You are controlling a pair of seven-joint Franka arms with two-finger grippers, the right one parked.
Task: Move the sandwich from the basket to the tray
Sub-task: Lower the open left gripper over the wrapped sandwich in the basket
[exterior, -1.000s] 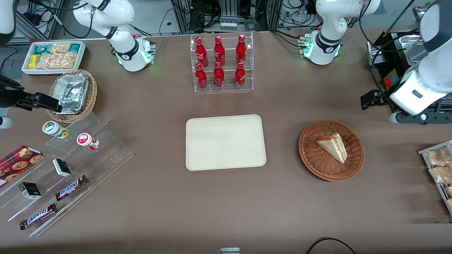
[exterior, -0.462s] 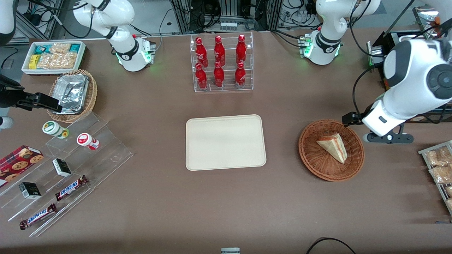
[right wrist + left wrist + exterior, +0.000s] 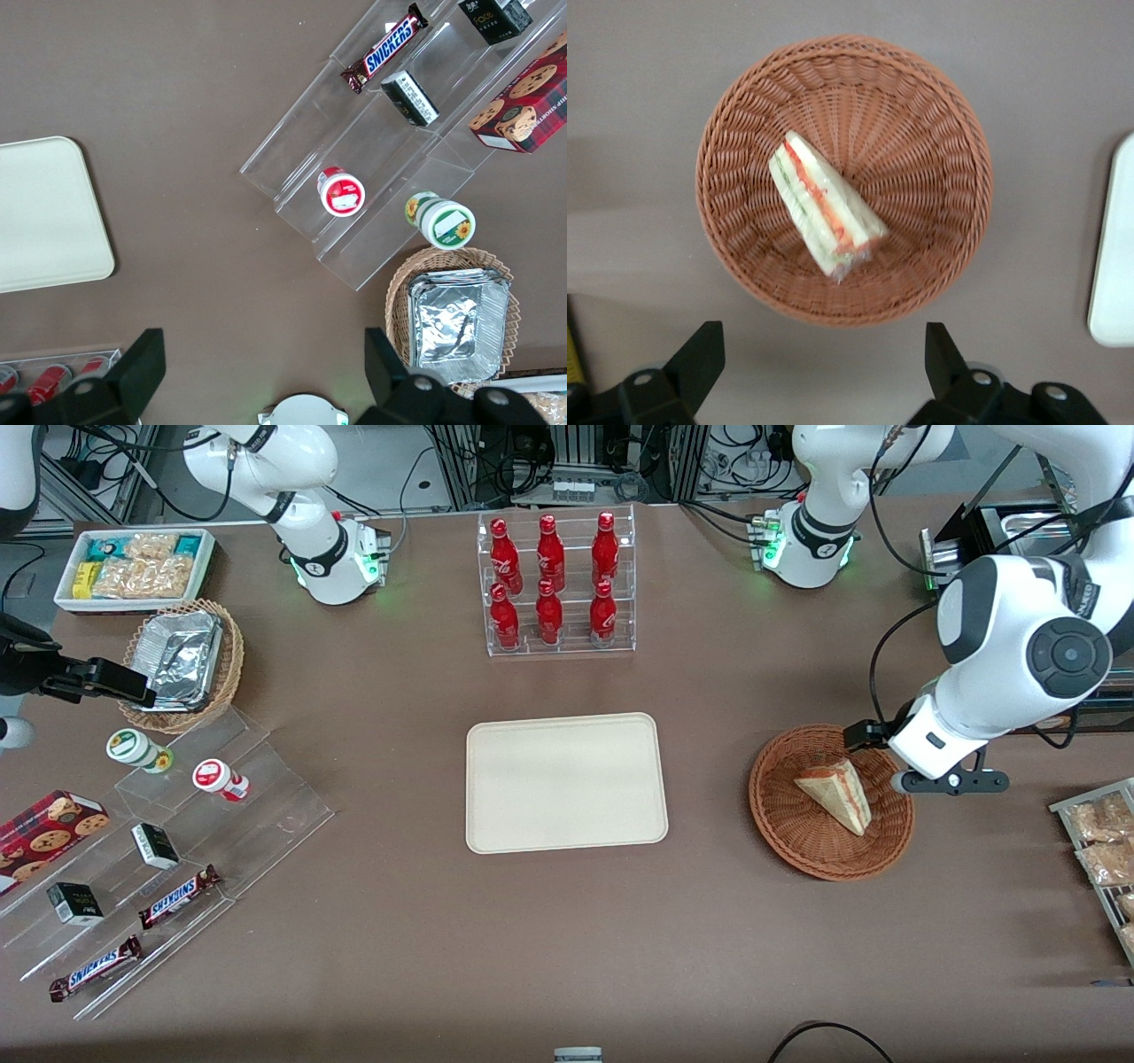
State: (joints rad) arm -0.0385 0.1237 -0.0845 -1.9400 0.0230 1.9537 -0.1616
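The left arm bends downward, its gripper (image 3: 824, 354) hanging with fingers spread wide above the wicker basket's (image 3: 784, 815) rim, empty, the sandwich (image 3: 824, 208) lying inside.

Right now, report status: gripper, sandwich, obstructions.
Gripper open, empty, above the basket's rim on the working arm's side. Sandwich lies in the basket, untouched. Tray bare; nothing between basket and tray.

Left arm lowered, pincer (image 3: 824, 367) spread wide
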